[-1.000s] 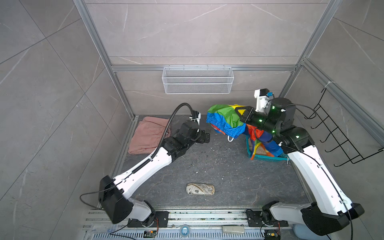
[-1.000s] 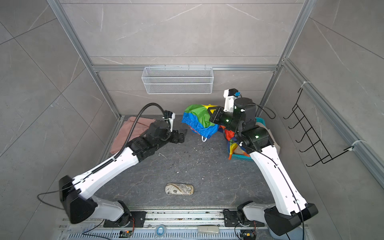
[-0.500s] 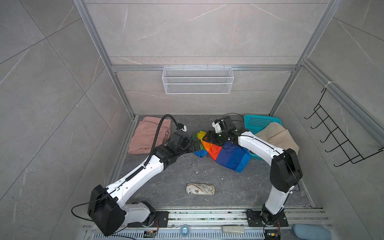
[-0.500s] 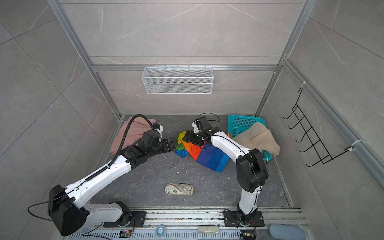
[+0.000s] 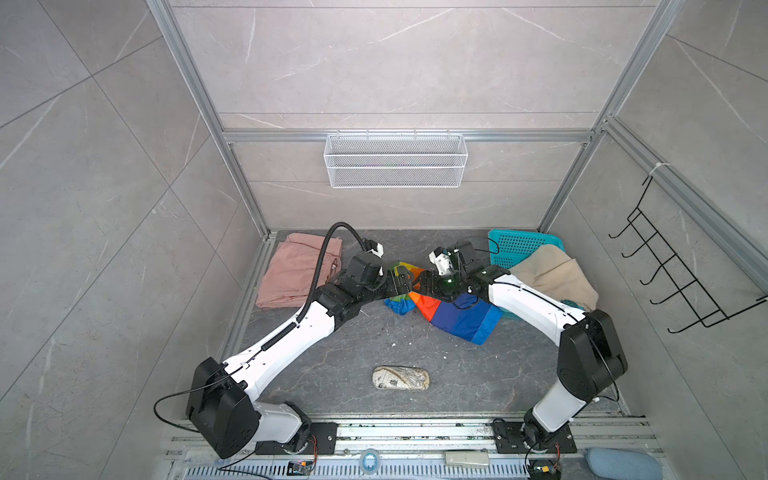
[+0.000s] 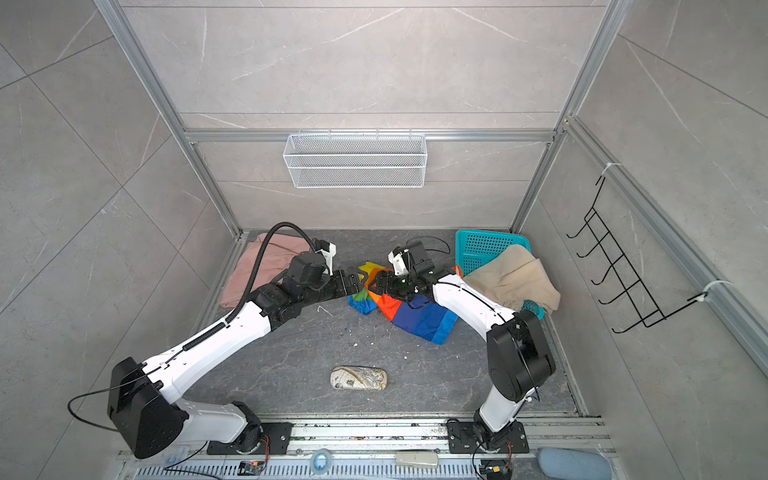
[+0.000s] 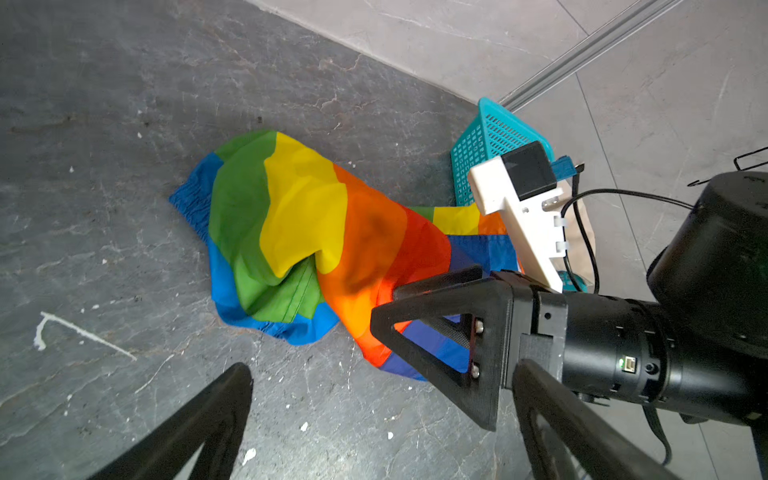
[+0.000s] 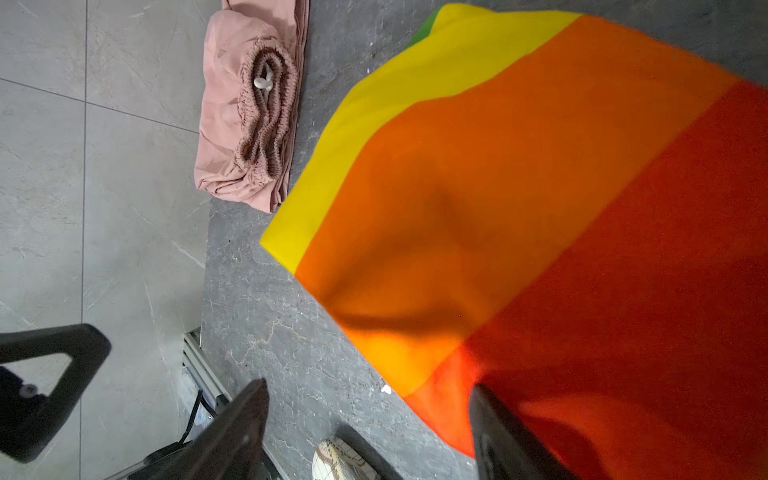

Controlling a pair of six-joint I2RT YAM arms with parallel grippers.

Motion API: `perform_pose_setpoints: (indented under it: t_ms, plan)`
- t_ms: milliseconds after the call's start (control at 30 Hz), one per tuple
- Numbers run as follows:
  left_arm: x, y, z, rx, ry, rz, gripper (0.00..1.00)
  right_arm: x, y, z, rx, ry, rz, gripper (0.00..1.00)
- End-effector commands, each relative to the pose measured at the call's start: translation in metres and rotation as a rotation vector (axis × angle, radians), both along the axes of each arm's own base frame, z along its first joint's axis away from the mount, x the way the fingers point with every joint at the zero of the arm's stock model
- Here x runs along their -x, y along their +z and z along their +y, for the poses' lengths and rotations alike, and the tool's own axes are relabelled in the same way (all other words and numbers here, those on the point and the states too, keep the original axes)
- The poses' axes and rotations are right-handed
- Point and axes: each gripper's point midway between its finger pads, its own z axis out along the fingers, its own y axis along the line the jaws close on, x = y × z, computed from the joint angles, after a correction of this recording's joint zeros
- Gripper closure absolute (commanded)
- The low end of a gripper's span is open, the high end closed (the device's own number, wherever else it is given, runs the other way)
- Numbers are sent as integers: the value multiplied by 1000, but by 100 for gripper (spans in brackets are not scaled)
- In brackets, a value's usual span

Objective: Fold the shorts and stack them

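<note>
Pink cloth sits furthest left: the dusty pink shorts [image 5: 299, 270] lie folded at the far left corner of the dark stone bench [image 5: 340, 374], well apart from the other garments, and their gathered waistband [image 8: 266, 124] shows doubled over in the right wrist view. Next comes the left end effector [image 5: 400, 285], reaching toward the middle with its jaws spread wide and released, well above the bench just beside the crumpled waist end of the rainbow-striped shorts [image 5: 457, 316]. Those shorts lie rumpled in the middle of the bench, green and yellow bunched at the left and a blue leg spread flat toward the right and front. Facing the left one across that bunched end, the right end effector [image 8: 370, 432] is also released, its fingers [image 8: 241, 428] apart, one of them in front of the red stripe; whether it touches the cloth I cannot tell. A small oblong patterned pouch [image 5: 401, 378] lies alone near the front edge. At the far right corner stands a teal perforated basket [image 5: 521, 245], and the beige shorts [image 5: 552, 276] are draped over its near rim, spilling down its right side.
</note>
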Motion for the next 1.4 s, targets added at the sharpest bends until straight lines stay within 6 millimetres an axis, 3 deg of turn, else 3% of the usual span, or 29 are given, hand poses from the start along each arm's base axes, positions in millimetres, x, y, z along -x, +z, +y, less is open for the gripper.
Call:
perform_pose_setpoints:
  t_ms: [0,333,500,800,1000,1133,1200,1367]
  plan:
    - [-22,21,-4,-119,-42,-107,0,-1,4,-9,14,-1,-15,22]
    - [-45,10,-37,-271,-254,-207,0,7,-3,-50,93,-92,34,14]
    - [-50,-2,-43,-309,-307,-287,0,26,11,-82,128,-160,11,6]
    - [-53,-40,-11,-478,-239,-235,0,78,-21,-164,330,-355,64,1]
    - [-65,-39,7,-566,-140,-233,0,105,-24,-200,390,-438,51,1]
    - [-56,-39,-6,-539,-243,-263,0,100,-45,-192,354,-425,97,6]
    - [-58,-41,4,-558,-179,-242,0,90,-52,-183,311,-418,101,13]
    - [-49,-59,23,-631,-158,-155,0,61,-57,-160,243,-405,85,45]
